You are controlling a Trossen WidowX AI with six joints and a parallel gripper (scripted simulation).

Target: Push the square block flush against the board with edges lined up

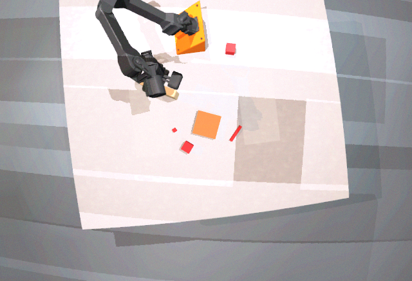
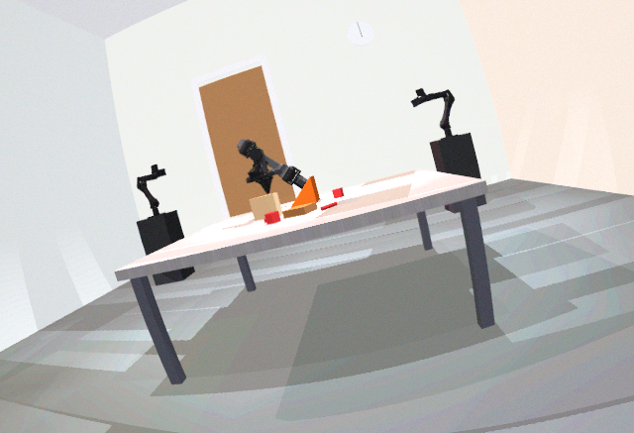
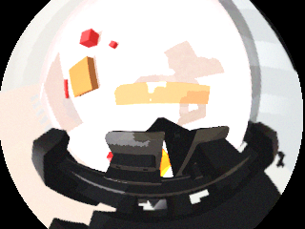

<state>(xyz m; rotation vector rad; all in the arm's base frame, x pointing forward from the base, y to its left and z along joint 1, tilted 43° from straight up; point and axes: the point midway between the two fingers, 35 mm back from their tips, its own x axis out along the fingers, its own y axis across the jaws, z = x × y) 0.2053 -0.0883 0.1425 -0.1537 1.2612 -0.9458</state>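
Observation:
The orange square block [image 1: 206, 125] [image 2: 302, 210] [image 3: 82, 77] lies flat on the table. The tan board [image 1: 171, 92] [image 2: 264, 206] [image 3: 138, 95] stands on a long narrow side, apart from the block, with a gap between them. In the top view the arm hides much of the board. My gripper [image 2: 267, 190] [image 3: 160, 119] is shut and empty. It points down and hangs above the board's area; its fingertips are hidden under the arm in the top view. I cannot tell how near the tips are to the board's top.
A red cube [image 1: 187, 146] [image 2: 271, 217] [image 3: 89, 37] and a tiny red cube [image 1: 174, 130] [image 3: 112, 44] lie near the block. A red bar [image 1: 235, 133] [image 2: 329, 206] [image 3: 66, 89] lies on its other side. Another red cube [image 1: 230, 48] [image 2: 338, 192] lies beyond the orange wedge [image 1: 189, 45] [image 2: 308, 195] at the arm's base.

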